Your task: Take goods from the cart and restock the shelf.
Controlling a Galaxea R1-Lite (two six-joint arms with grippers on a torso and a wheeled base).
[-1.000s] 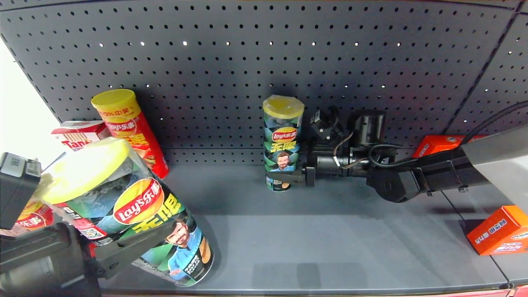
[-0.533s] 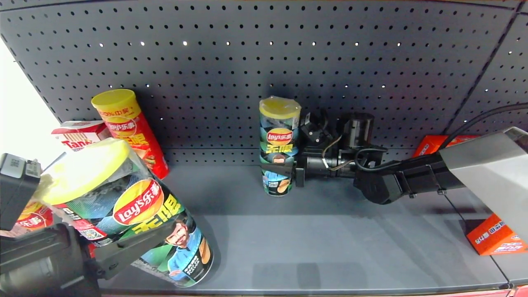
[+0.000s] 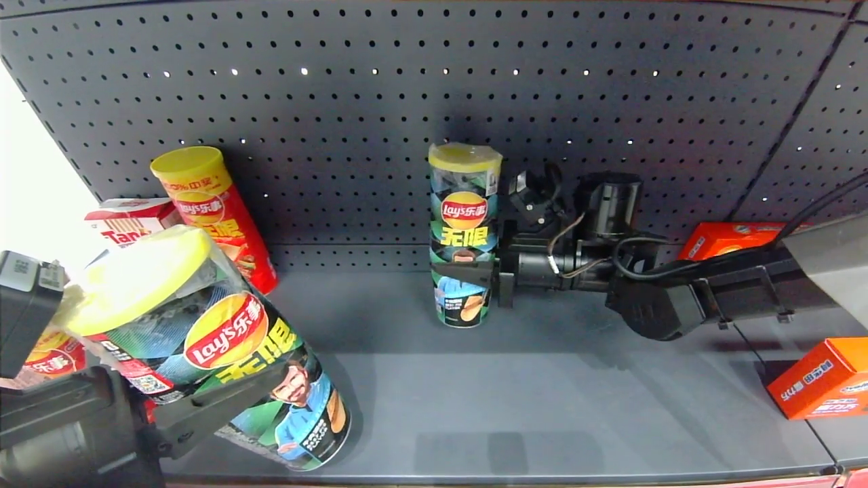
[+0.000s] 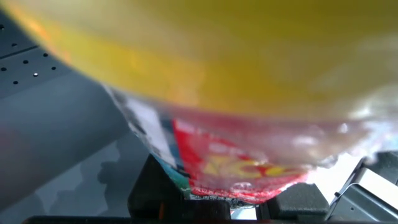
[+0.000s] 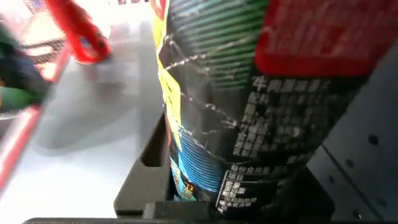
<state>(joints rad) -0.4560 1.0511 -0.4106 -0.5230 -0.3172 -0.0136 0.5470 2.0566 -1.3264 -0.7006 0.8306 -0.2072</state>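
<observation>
- Cans of crisps are the goods here: light, stiff cardboard tubes with a thin wall that dents if squeezed hard, and a glossy wrap that can slip
- Right gripper (image 3: 468, 271) is clamped across the green can (image 3: 464, 224) just below mid-height, one finger in front and one behind; the can stands upright at 12 o'clock on the shelf (image 3: 542, 407), close to the pegboard (image 3: 407, 102), and I cannot tell whether its base touches the shelf
- Hold looks sensible: low on the body, clear of the soft yellow lid, which would pop off or flex if taken there
- Left gripper (image 3: 203, 400) holds a second green can (image 3: 224, 339) at 8 o'clock, tilted with its lid toward 10 o'clock, fingers pinching the lower half
- Tall and narrow, either can would likely tip easily on release, so it wants setting down square and flat
- Red can (image 3: 213, 217) at 10 o'clock stands upright on the shelf
- Orange boxes (image 3: 820, 379) sit well apart at 3 to 4 o'clock
</observation>
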